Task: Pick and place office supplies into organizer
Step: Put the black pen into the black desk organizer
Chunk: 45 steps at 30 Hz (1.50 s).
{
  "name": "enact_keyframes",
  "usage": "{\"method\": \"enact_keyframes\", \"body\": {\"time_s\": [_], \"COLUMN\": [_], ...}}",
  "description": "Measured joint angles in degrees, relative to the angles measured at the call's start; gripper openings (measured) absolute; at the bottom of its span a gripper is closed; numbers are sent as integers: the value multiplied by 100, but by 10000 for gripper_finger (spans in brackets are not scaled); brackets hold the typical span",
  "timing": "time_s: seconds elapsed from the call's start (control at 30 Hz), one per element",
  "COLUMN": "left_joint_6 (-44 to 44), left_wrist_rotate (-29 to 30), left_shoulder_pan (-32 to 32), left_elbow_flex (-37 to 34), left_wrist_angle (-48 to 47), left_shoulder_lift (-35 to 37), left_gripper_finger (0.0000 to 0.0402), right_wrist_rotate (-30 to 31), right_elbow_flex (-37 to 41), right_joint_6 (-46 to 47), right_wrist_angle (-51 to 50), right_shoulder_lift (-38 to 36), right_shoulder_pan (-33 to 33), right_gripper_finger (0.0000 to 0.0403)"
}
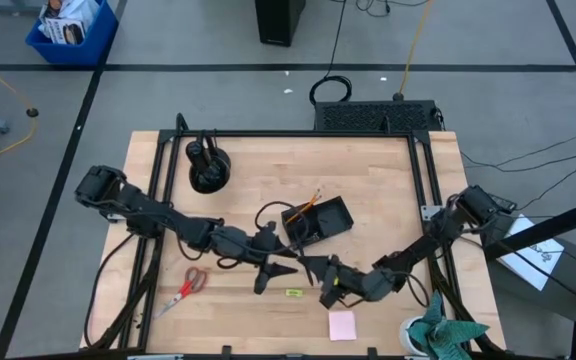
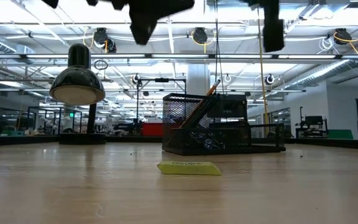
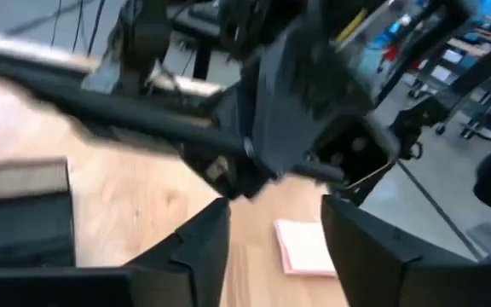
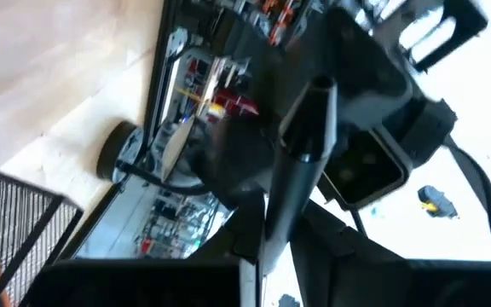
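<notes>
While both my arms meet over the middle of the table, just in front of the organizer (image 1: 340,212), my left pincer (image 3: 271,222) stands open with nothing between its fingers; past them I see the pink notepad (image 3: 305,247) lying flat on the wood. My right pincer (image 1: 313,268) hangs close beside it, fingers drawn nearly together on what I take to be a slim black pen (image 4: 297,170), which runs out from the grip as a long straight stick. I cannot make out its far tip clearly.

I judge the pen light and stiff, but smooth and round, so it may swivel or slip in a narrow pinch. A hold near its middle would keep it balanced; held by one end, it will want to droop as I tilt it toward a compartment.

An orange pencil (image 1: 311,203) already leans in the organizer. On the table, the red-handled scissors (image 1: 190,286) lie well to my left, the yellow-green eraser (image 1: 294,292) sits near the front edge below my pincers, and the notepad lies nearer the edge again. The eraser is a small block, thick enough to pinch; the scissors are heavier, best taken at the pivot.
</notes>
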<state>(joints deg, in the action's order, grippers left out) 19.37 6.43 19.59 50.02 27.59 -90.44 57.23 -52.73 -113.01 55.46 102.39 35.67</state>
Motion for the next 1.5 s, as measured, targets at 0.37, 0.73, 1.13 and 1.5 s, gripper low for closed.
{"method": "enact_keyframes", "body": {"time_s": [0.37, 0.73, 1.13, 1.5], "left_joint_6": [-60, 215, 530, 183], "left_wrist_rotate": [-263, -292, -333, 128], "left_shoulder_pan": [-189, -254, -160, -179], "left_elbow_flex": [0, 11, -6, -11], "left_wrist_angle": [547, 486, 67, 317], "left_shoulder_lift": [252, 265, 239, 239], "left_gripper_finger": [245, 251, 251, 251], "right_wrist_rotate": [-69, -43, -114, -146], "right_elbow_flex": [9, 20, -97, -229], "right_joint_6": [-195, -601, -809, -771], "right_wrist_angle": [0, 384, 505, 438], "right_shoulder_lift": [0, 11, 0, -4], "right_shoulder_pan": [229, 232, 245, 309], "right_gripper_finger": [27, 27, 27, 27]}}
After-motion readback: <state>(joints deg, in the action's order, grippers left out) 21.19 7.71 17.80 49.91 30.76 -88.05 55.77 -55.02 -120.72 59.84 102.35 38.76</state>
